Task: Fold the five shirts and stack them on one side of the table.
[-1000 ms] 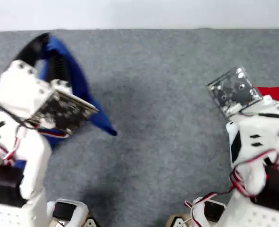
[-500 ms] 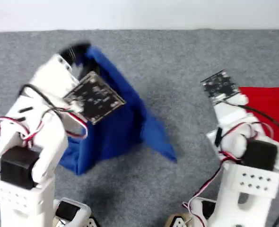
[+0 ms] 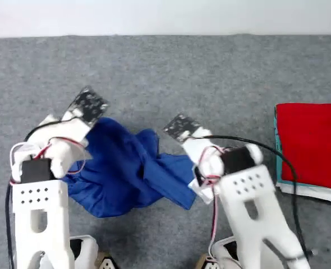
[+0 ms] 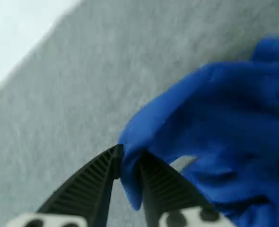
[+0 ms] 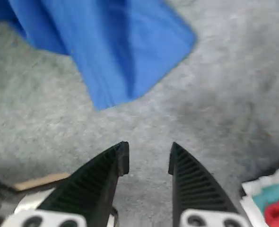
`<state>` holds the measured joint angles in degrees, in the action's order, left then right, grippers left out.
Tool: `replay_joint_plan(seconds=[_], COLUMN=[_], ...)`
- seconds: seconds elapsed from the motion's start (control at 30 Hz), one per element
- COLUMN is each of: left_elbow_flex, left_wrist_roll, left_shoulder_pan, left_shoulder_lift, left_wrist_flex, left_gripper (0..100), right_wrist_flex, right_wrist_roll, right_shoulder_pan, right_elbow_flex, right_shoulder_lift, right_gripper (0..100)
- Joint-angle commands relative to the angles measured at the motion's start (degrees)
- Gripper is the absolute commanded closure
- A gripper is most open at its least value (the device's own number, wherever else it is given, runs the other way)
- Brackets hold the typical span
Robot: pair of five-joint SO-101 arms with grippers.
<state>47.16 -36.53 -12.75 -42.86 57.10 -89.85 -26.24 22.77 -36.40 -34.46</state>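
Loosely bunched, the blue shirt [image 3: 123, 168] lies near-left on the grey tabletop [image 3: 210, 73], its long axis running left to right, with a flap pointing right. The left claw [image 4: 129, 158] pinches a fold of it. The right claw [image 5: 149, 153] hovers spread apart beside that flap. A folded red shirt [image 3: 311, 140] lies at the right edge.

— Any writing you can read from up there?
— None. My left circuit board [image 3: 88, 105] and my right circuit board [image 3: 182, 128] show only specks too fine to make out.
— And on the cloth?
— The blue shirt [image 3: 120, 168] is plain wherever it shows, and so is the red shirt [image 3: 311, 140] on top of the pile. I can read no letter, number or label anywhere.
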Motion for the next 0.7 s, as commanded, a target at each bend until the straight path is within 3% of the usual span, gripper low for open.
replay_joint_plan(seconds=[0.0, 0.3, 0.67], left_elbow_flex=[4.53, 11.47, 12.44], left_wrist_roll=[0.44, 0.62, 0.7], left_shoulder_pan=[-4.48, -8.97, -8.88], left_shoulder_lift=[-0.09, -0.09, -0.09], left_wrist_flex=[-5.8, -11.08, -11.08], left_gripper=[99, 99, 99], right_wrist_flex=[0.75, 3.47, 12.62], right_wrist_roll=[0.7, 1.23, 1.05], right_shoulder_pan=[5.49, 15.16, 14.81], right_elbow_flex=[0.44, 5.36, 7.91], right_shoulder_lift=[7.87, 24.04, 37.14], right_gripper=[84.1, 76.9, 77.1])
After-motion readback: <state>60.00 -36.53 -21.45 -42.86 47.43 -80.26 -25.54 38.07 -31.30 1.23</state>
